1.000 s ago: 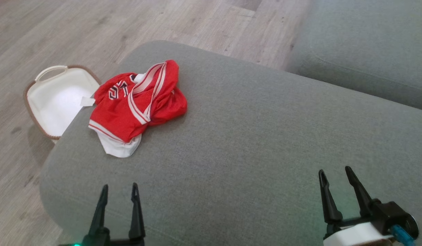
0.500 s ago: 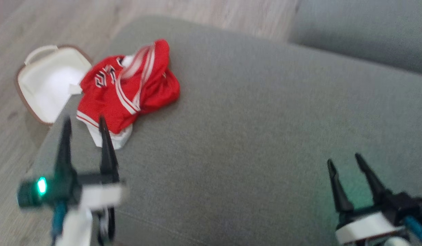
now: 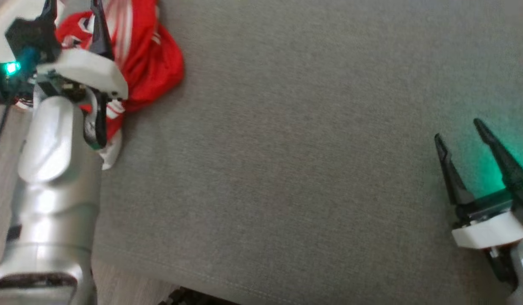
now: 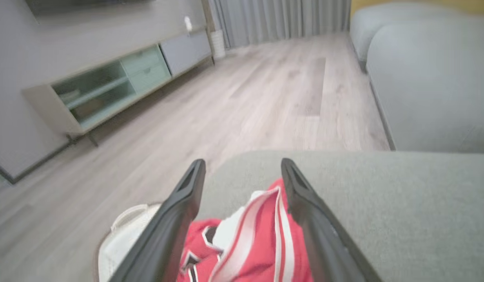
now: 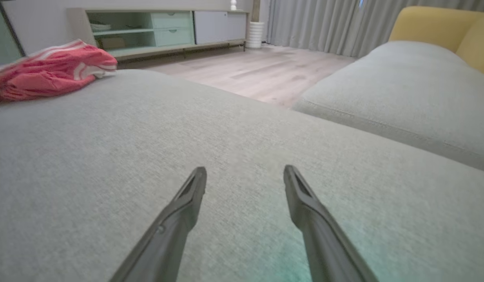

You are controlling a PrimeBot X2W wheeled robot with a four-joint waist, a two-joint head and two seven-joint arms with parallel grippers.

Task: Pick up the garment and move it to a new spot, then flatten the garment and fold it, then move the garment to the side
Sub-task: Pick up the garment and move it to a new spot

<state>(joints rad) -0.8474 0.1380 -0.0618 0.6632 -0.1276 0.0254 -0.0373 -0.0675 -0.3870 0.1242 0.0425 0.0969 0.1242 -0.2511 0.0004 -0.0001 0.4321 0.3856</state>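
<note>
The red garment (image 3: 153,55) with white stripes lies crumpled at the far left corner of the grey sofa cushion (image 3: 286,148). My left gripper (image 3: 73,8) is open and hovers over the garment, its silver forearm covering the near part of the cloth. In the left wrist view the garment (image 4: 261,243) shows between and below the open fingers of my left gripper (image 4: 242,162); I cannot tell whether they touch it. My right gripper (image 3: 457,129) is open and empty over bare cushion at the right. From the right wrist, my right gripper (image 5: 245,169) sees the garment (image 5: 49,74) far to the left.
A white basket (image 4: 124,235) stands on the wooden floor just past the cushion's left edge, next to the garment. A second grey sofa (image 5: 402,90) lies beyond a floor gap, with a yellow chair (image 5: 434,23) behind it. The cushion's near edge (image 3: 159,271) runs along the bottom.
The head camera has tilted down and closer. My left arm has reached forward from the near edge to over the garment. The right gripper stays open but has moved and come lower.
</note>
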